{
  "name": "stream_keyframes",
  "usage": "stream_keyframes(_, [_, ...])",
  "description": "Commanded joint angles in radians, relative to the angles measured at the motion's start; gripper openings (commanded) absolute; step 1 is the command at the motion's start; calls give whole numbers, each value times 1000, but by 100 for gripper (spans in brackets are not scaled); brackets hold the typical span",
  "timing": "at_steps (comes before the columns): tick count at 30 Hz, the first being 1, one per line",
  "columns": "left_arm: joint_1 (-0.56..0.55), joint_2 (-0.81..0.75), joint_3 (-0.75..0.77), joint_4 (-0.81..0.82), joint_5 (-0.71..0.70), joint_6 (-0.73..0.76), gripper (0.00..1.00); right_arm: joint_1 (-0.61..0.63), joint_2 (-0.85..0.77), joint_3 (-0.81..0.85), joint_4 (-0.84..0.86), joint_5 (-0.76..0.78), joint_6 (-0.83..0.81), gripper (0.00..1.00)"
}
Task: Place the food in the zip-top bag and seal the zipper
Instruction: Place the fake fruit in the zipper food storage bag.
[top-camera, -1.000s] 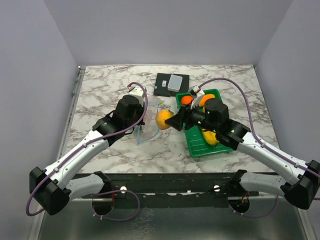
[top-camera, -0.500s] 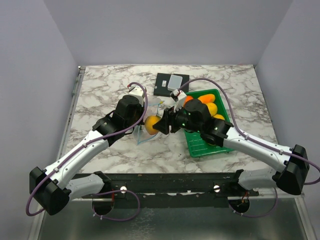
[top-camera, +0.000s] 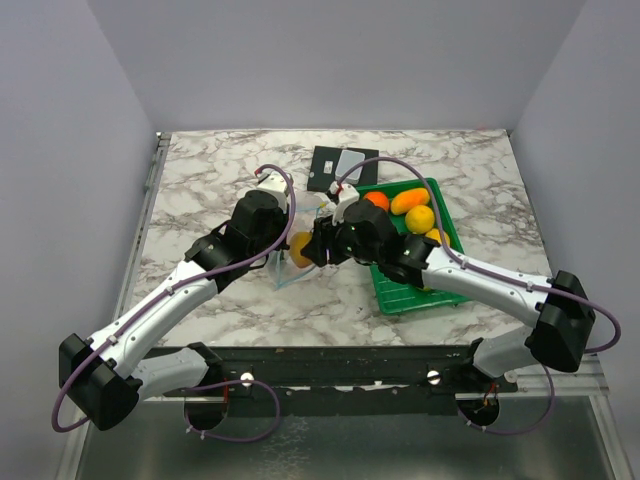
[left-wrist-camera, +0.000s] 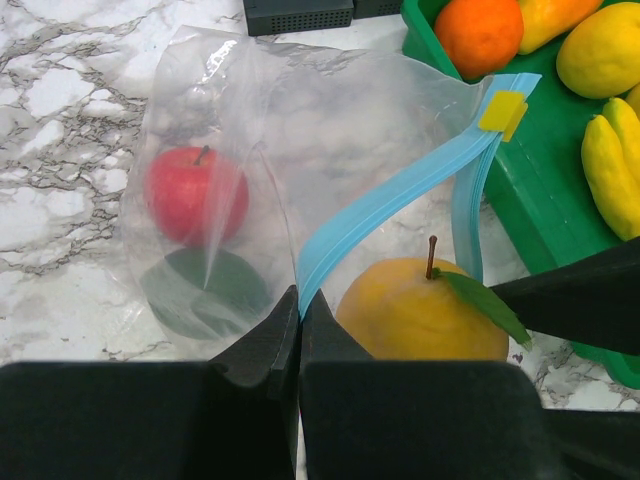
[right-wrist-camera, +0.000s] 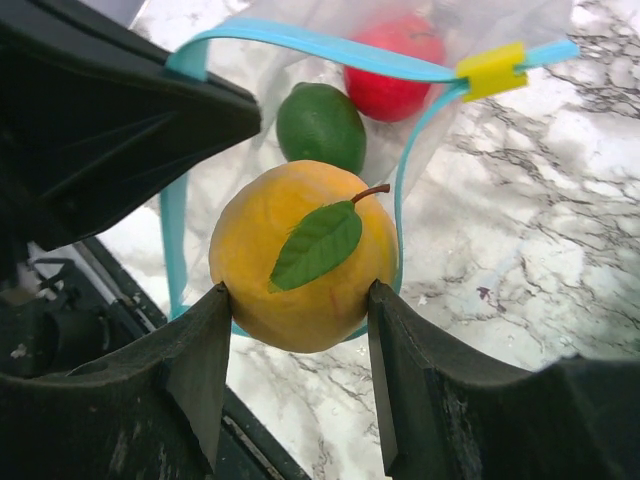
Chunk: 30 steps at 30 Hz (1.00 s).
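Note:
The clear zip-top bag (left-wrist-camera: 300, 140) is held up over the marble with its mouth open. My left gripper (left-wrist-camera: 299, 296) is shut on one side of the light-blue zipper (left-wrist-camera: 400, 195), which carries a yellow slider (left-wrist-camera: 502, 112). Inside the bag lie a red apple (left-wrist-camera: 195, 195) and a green fruit (right-wrist-camera: 320, 125). My right gripper (right-wrist-camera: 298, 300) is shut on a yellow-orange round fruit with a green leaf (right-wrist-camera: 300, 255). It holds the fruit right at the bag's mouth, inside the loop of the zipper (right-wrist-camera: 320, 45). From above, both grippers meet at the bag (top-camera: 288, 268).
A green tray (top-camera: 405, 288) stands right of the bag with an orange (top-camera: 377, 200), an elongated orange fruit (top-camera: 408, 200), a yellow round fruit (top-camera: 420, 219) and part of a banana bunch (left-wrist-camera: 610, 175). A black box (top-camera: 328, 172) with a clear lid sits behind.
My right gripper has carried the yellow-orange fruit a little leftwards and down to the bag's mouth. The left gripper has kept its hold on the zipper and has not moved.

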Motion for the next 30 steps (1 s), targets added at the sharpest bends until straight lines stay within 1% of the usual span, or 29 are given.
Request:
stream_keyframes(1, [-4, -10, -5, 14, -11, 3, 0, 7, 25, 39, -41, 138, 22, 18])
stream_keyframes(3, [-3, -11, -5, 13, -11, 3, 0, 7, 34, 45, -58, 180, 35, 27])
stream_keyframes(5, [-3, -10, -5, 14, -9, 4, 0, 7, 43, 52, -68, 201, 42, 30])
stream_keyframes(8, [-4, -9, -5, 14, -9, 5, 0, 7, 45, 51, -61, 212, 56, 40])
stream_keyframes(10, [-3, -9, -5, 13, -9, 4, 0, 7, 42, 48, -49, 207, 60, 50])
stream_keyframes(14, [-3, -9, -6, 14, -10, 6, 0, 7, 39, 55, -37, 176, 62, 64])
stream_keyframes(18, [-3, -10, -5, 13, -10, 4, 0, 7, 26, 59, -29, 144, 62, 75])
stream_keyframes(20, [-3, -10, -5, 13, -12, 6, 0, 7, 11, 55, -22, 129, 63, 77])
stream_keyframes(25, [-3, -9, -5, 13, -12, 5, 0, 7, -46, 41, -9, 111, 68, 78])
stream_keyframes(30, [-3, -9, -6, 13, -12, 4, 0, 7, -118, 28, -40, 161, 66, 78])
